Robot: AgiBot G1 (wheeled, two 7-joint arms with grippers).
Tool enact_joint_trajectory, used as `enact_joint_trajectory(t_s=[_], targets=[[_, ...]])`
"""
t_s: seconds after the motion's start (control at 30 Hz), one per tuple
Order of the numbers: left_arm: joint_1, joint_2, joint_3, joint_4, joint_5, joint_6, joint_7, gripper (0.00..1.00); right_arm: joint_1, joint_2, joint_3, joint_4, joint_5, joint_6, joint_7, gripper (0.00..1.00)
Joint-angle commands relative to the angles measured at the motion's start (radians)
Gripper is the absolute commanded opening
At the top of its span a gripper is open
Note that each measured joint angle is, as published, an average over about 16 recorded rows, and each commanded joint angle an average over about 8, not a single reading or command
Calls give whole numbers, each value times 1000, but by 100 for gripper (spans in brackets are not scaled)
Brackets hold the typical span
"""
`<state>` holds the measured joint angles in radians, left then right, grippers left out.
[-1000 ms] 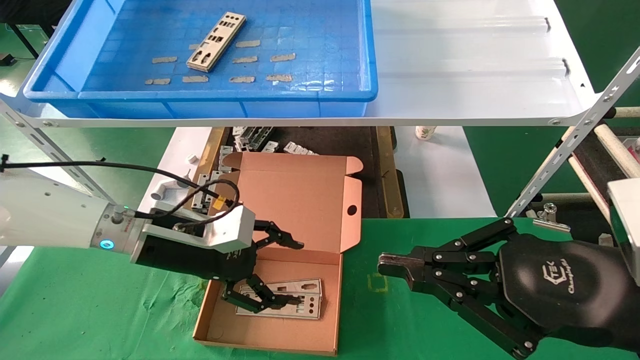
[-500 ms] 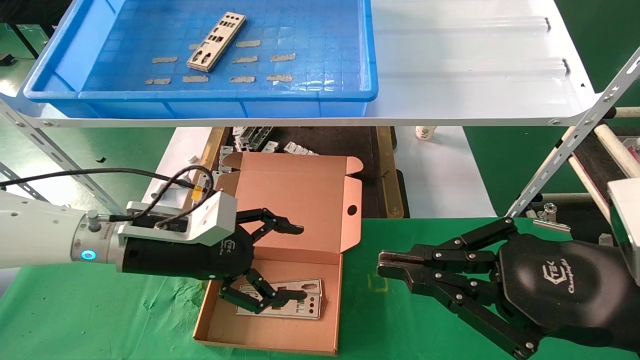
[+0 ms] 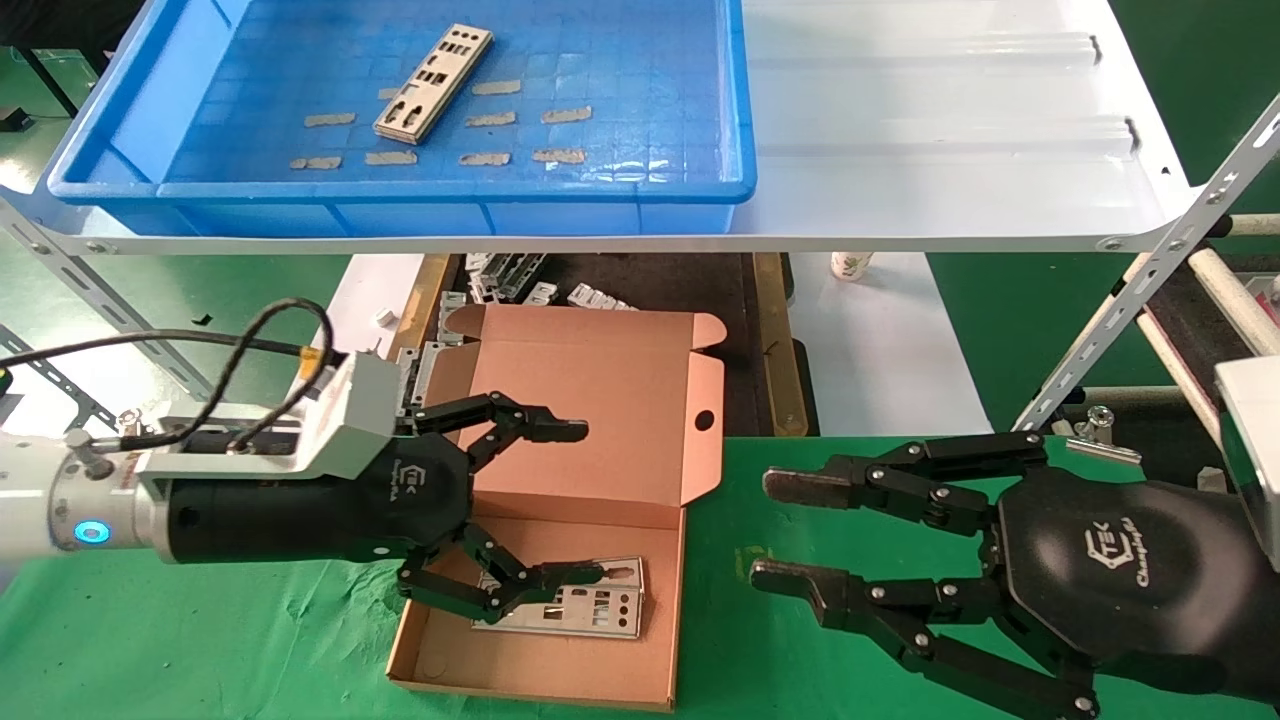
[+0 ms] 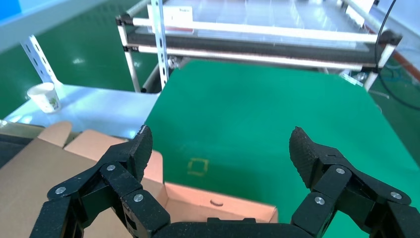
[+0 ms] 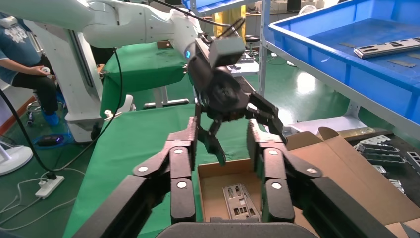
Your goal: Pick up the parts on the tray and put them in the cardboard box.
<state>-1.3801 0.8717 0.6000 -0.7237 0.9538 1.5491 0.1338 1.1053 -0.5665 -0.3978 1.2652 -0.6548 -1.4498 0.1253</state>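
One silver-grey part (image 3: 432,83) lies in the blue tray (image 3: 400,190) on the shelf. On the green table below, the cardboard box (image 3: 590,400) stands with its lid up, and parts (image 3: 580,605) lie flat and stacked on its floor. My left gripper (image 3: 582,500) hovers open over the box's left side, holding nothing; in the left wrist view the left gripper (image 4: 221,148) is wide apart above the box wall (image 4: 218,203). My right gripper (image 3: 770,530) is open over the table to the right of the box. The right wrist view shows the stacked parts (image 5: 237,201).
The tray sits on a white metal shelf (image 3: 950,150) with a slanted upright (image 3: 1130,300) at the right. Grey brackets (image 3: 510,275) lie behind the box under the shelf. A paper cup (image 3: 850,265) and a metal fitting (image 3: 1100,440) are farther right.
My left gripper has drawn back to the left over the box, staying open and empty. My right gripper has gone from shut to open. The parts in the box have not moved.
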Motion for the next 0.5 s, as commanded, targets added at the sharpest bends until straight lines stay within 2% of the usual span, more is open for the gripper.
enact_joint_trajectory(t_s=[0.03,0.5], targets=[[20,-17,-21,-37,-15,-4,-21,100,0,0,0,0,0,0,0,100],[162,-138,-170,-297,-118,-28,-170,100,0,0,0,0,0,0,0,100]])
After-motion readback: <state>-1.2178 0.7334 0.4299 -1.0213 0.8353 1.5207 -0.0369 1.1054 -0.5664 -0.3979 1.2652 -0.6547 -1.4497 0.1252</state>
